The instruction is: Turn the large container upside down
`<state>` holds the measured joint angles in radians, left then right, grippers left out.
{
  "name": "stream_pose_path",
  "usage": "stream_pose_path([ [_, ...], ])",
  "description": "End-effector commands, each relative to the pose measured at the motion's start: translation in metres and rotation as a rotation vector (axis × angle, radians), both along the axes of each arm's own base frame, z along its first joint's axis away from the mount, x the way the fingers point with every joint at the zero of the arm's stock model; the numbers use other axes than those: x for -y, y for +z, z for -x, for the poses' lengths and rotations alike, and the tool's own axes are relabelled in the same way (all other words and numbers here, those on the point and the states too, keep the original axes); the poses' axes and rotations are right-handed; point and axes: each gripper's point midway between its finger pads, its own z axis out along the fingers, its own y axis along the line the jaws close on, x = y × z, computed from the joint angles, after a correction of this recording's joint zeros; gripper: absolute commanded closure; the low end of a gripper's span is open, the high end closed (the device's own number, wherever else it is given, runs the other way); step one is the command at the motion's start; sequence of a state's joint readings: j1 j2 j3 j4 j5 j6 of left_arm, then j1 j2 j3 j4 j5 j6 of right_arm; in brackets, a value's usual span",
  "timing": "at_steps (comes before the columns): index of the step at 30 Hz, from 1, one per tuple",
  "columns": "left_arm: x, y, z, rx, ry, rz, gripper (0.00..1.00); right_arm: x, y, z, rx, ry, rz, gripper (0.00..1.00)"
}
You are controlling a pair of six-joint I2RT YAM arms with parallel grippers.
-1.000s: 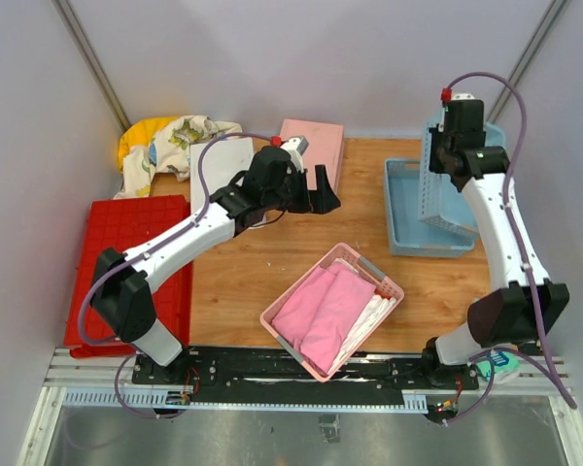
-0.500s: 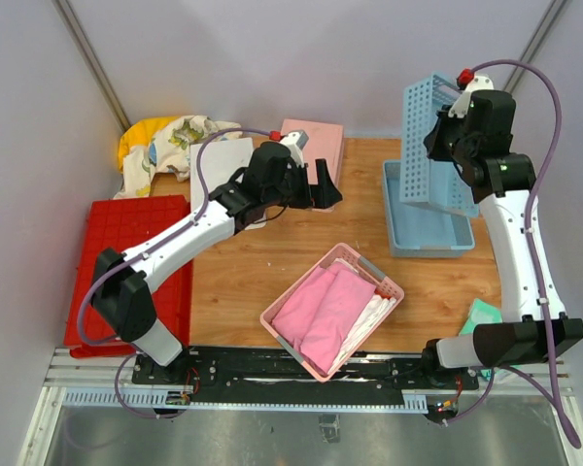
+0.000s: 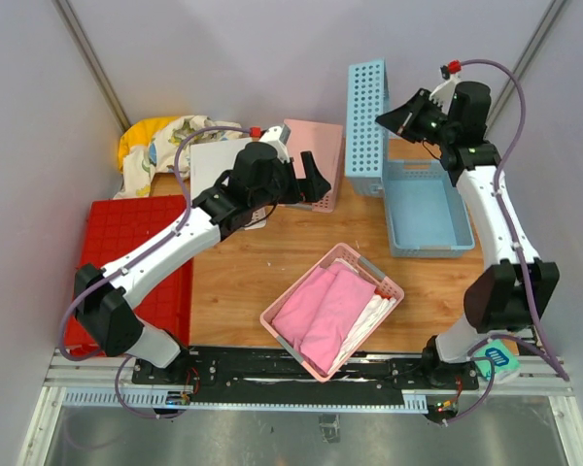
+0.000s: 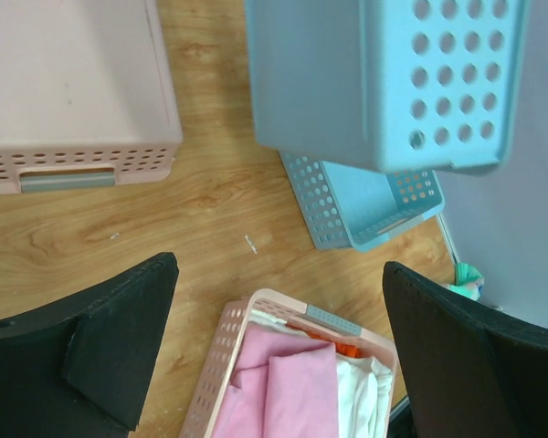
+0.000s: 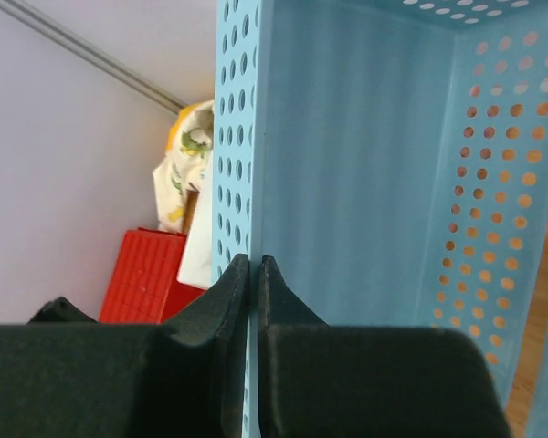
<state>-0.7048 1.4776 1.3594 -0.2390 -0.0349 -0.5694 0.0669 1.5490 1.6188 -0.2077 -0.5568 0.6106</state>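
Top external view: a red bin (image 3: 117,228) lies at the table's left edge, gridded face up, apart from both arms.
Left gripper (image 3: 314,180): jaws spread wide, holding nothing, near the pink box (image 3: 316,146).
Right gripper (image 5: 254,265): clenched on your large container, a light-blue basket (image 3: 366,126), raised upright near a second blue basket (image 3: 423,209).
Near edge: pink basket (image 3: 389,286) of cloth.

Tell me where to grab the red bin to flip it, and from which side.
Pinch the red bin by its long right rim, coming from the middle of the table with the open left gripper. It lies flat and shallow at the table's left edge, and that side faces bare wood, so lifting there should tip it over.
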Motion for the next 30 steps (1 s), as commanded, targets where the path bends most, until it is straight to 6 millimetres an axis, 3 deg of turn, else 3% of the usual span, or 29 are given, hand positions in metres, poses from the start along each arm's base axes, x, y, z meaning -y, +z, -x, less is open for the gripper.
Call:
stream_pose_path([
  [1,-0.002,0.004,0.003,0.014,0.010,0.010,0.01,-0.008,0.015,-0.035,0.018,0.069,-0.265,0.99],
  [5,-0.003,0.006,0.004,0.017,0.009,0.008,0.01,-0.008,-0.008,-0.062,-0.032,0.077,-0.349,0.99],
  [8,-0.004,0.007,0.004,0.022,0.011,0.003,0.01,-0.001,-0.038,-0.075,-0.097,0.064,-0.369,0.99],
  [13,0.001,0.006,0.004,0.014,-0.011,0.008,0.01,0.031,-0.087,-0.085,-0.185,0.010,-0.407,0.99],
  [19,0.005,0.006,0.003,0.013,-0.026,0.009,0.01,0.087,-0.144,-0.074,-0.306,-0.066,-0.432,0.98],
  [24,0.013,0.003,0.002,-0.003,-0.050,0.013,0.01,0.137,-0.184,-0.053,-0.423,-0.185,-0.336,0.72],
  [26,0.017,0.002,0.001,-0.006,-0.062,0.019,0.01,0.154,-0.193,-0.044,-0.450,-0.227,-0.278,0.59],
  [30,0.023,-0.006,-0.002,-0.023,-0.079,0.010,0.01,0.183,-0.204,-0.024,-0.505,-0.339,-0.107,0.42],
])
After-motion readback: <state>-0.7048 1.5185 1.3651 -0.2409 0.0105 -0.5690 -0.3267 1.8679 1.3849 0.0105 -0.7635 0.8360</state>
